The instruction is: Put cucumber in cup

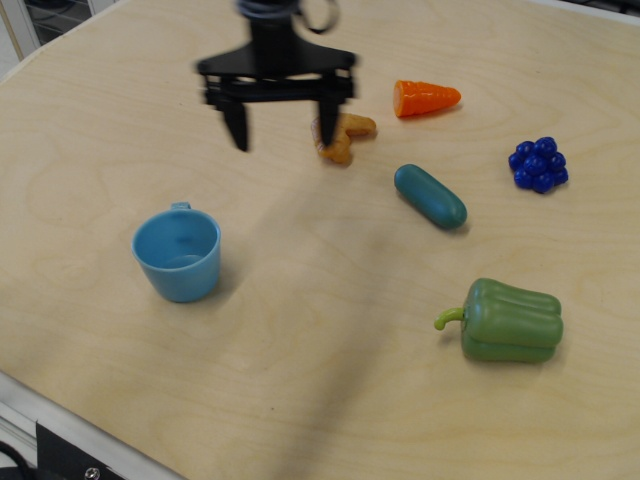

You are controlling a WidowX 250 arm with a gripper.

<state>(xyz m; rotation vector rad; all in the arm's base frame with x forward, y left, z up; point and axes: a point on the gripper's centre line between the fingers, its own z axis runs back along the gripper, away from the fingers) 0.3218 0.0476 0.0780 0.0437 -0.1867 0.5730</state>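
The gripper [283, 128] is being held above the table [300, 400] with its two fingers spread wide apart, and nothing is being carried between them. Its outline is looking a little blurred. It is hanging in front of the tan ginger-shaped toy [345, 138], so part of this toy is being hidden by the right finger.

The cucumber [430, 196] is lying flat on the wood, slanted, to the right of the gripper and a little nearer to the camera, well apart from the fingers. The cup [178, 254] is standing upright with its mouth open to the top, on the left side, far from the cucumber. The grasp is judged as not yet begun.

Several risks are being seen from here. The cucumber is smooth and round (it is expected to roll easily), so if the fingers are being closed along its length and not across it, it could be squeezed out or pushed away. The ginger toy and the orange carrot [427, 98] are lying near, and one of them could be knocked if the descent is being started too early. Later, the cup is looking light and narrow, so it could be tipped if the cucumber is being released off-centre.
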